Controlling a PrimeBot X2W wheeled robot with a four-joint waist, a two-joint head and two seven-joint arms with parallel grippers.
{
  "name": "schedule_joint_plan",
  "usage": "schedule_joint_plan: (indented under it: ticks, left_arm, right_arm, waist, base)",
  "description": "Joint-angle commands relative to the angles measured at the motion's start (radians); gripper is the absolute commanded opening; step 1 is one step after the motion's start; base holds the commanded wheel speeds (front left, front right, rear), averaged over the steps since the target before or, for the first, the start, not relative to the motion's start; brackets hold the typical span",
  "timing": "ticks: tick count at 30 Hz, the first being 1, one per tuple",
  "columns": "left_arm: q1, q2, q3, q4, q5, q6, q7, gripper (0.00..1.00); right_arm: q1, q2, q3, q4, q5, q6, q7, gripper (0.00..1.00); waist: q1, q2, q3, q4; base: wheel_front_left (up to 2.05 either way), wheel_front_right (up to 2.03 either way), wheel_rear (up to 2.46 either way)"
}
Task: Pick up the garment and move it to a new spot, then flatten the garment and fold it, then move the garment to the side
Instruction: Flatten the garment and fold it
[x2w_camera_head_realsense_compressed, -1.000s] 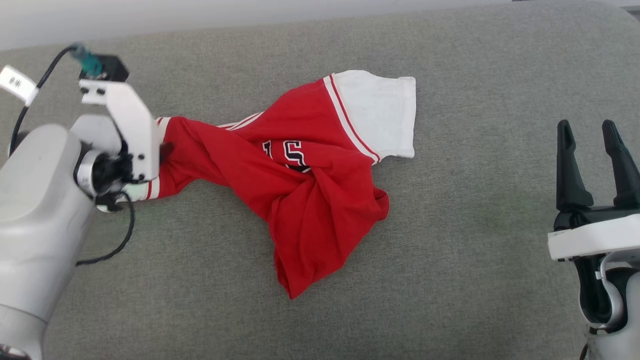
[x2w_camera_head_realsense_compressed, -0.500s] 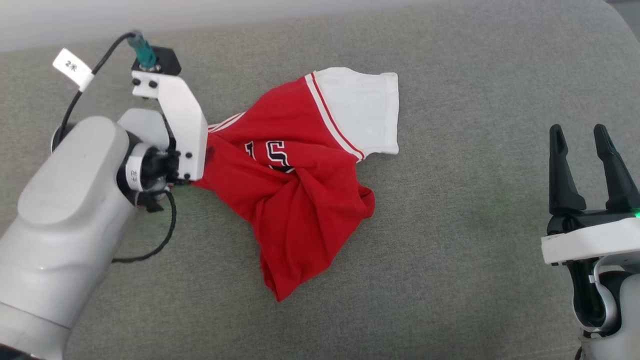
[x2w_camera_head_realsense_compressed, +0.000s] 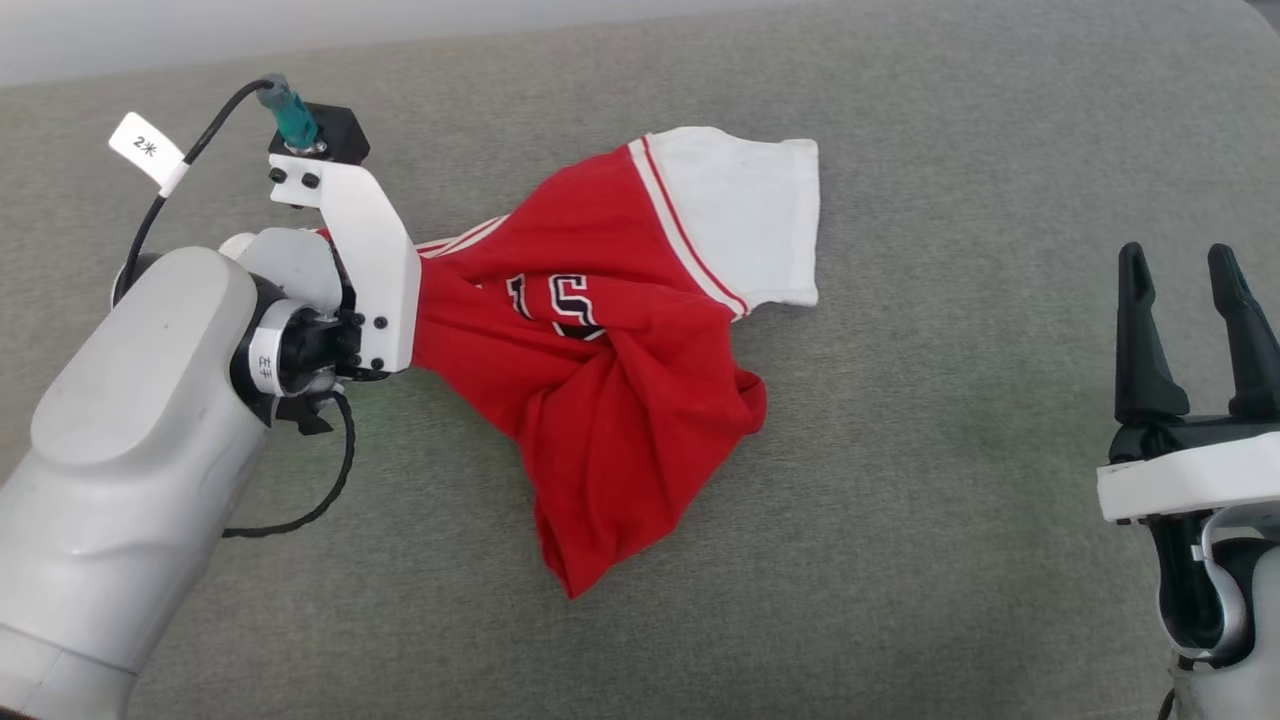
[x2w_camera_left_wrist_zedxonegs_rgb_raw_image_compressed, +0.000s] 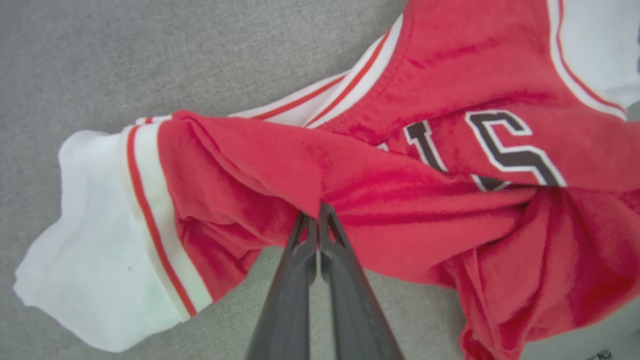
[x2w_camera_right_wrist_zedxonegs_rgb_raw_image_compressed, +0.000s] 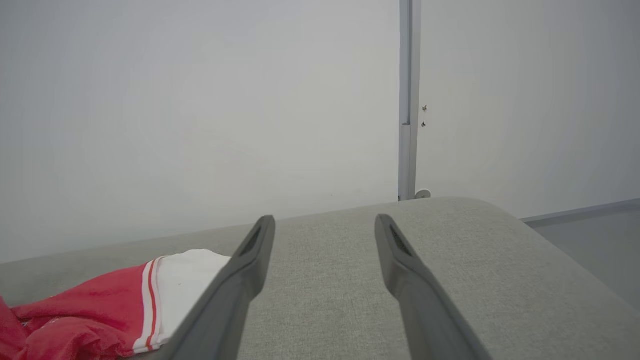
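Crumpled red jersey T-shirt with white sleeves lies mid grey fabric surface. Left gripper, wide a second ago, now pinched onto red fold at shirt's left end. Right gripper unchanged: wide, empty, near right.

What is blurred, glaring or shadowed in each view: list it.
Head view: even soft light, sharp, no glare, faint shadow under the garment. Left wrist view: garment grainy, left gripper soft-edged up close. Right wrist view: right gripper slightly soft, wall evenly lit.
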Motion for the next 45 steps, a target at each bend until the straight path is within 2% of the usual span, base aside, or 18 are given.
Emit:
schedule_joint_plan:
  ticks: [1, 4, 10, 17, 24, 30, 31, 32, 33, 34, 45]
  left_arm:
    - [0.02, 0.008, 0.004, -0.016, -0.016, 0.007, 0.001, 0.0]
    - [0.047, 0.023, 0.011, -0.066, -0.023, 0.024, 0.012, 0.0]
    - [0.15, 0.089, 0.011, -0.224, -0.04, 0.077, 0.05, 0.0]
    - [0.302, 0.162, 0.013, -0.393, -0.069, 0.173, 0.094, 0.0]
    - [0.428, 0.198, 0.02, -0.45, -0.1, 0.25, 0.108, 0.0]
    - [0.472, 0.2, 0.02, -0.427, -0.122, 0.263, 0.111, 0.0]
    - [0.471, 0.204, 0.024, -0.426, -0.121, 0.261, 0.105, 0.08]
    - [0.471, 0.205, 0.027, -0.428, -0.123, 0.257, 0.101, 0.29]
    - [0.468, 0.206, 0.033, -0.435, -0.126, 0.252, 0.096, 0.82]
    - [0.465, 0.209, 0.04, -0.44, -0.13, 0.249, 0.091, 1.0]
    - [0.403, 0.291, 0.106, -0.537, -0.122, 0.282, 0.115, 1.0]
  right_arm:
    - [-0.002, -0.002, -0.004, -0.002, -0.002, 0.0, 0.001, 1.0]
    - [0.005, -0.006, -0.012, -0.006, -0.008, 0.0, 0.006, 1.0]
    - [0.016, -0.009, -0.025, -0.019, -0.019, 0.0, 0.02, 1.0]
    - [0.026, -0.008, -0.033, -0.037, -0.024, 0.0, 0.039, 1.0]
    - [0.026, -0.004, -0.03, -0.047, -0.024, 0.0, 0.051, 1.0]
    - [0.028, 0.002, -0.025, -0.056, -0.028, 0.0, 0.064, 1.0]
    - [0.027, 0.001, -0.025, -0.054, -0.027, 0.0, 0.067, 1.0]
    - [0.025, -0.002, -0.024, -0.053, -0.025, 0.0, 0.067, 1.0]
    - [0.025, -0.003, -0.024, -0.052, -0.024, 0.0, 0.068, 1.0]
    - [0.027, -0.002, -0.024, -0.053, -0.025, 0.0, 0.068, 1.0]
    - [0.036, 0.009, -0.026, -0.06, -0.03, 0.0, 0.073, 1.0]
  waist:
    - [0.0, 0.0, -0.006, 0.014]
    - [0.0, 0.0, -0.014, 0.035]
    - [0.0, 0.0, -0.027, 0.079]
    - [0.0, 0.0, -0.037, 0.115]
    - [0.0, 0.0, -0.033, 0.129]
    - [0.0, 0.0, -0.034, 0.129]
    - [0.0, 0.0, -0.034, 0.128]
    - [0.0, 0.0, -0.035, 0.128]
    - [0.0, 0.0, -0.035, 0.128]
    - [0.0, 0.0, -0.035, 0.127]
    - [0.0, 0.0, -0.039, 0.122]
  base:
    - [0.0, 0.0, 0.0]
    - [0.0, 0.0, 0.0]
    - [0.0, 0.0, 0.0]
    - [0.0, 0.0, 0.0]
    - [0.0, 0.0, 0.0]
    - [0.0, 0.0, 0.0]
    - [0.0, 0.0, 0.0]
    - [0.0, 0.0, 0.0]
    - [0.0, 0.0, 0.0]
    - [0.0, 0.0, 0.0]
    - [0.0, 0.0, 0.0]
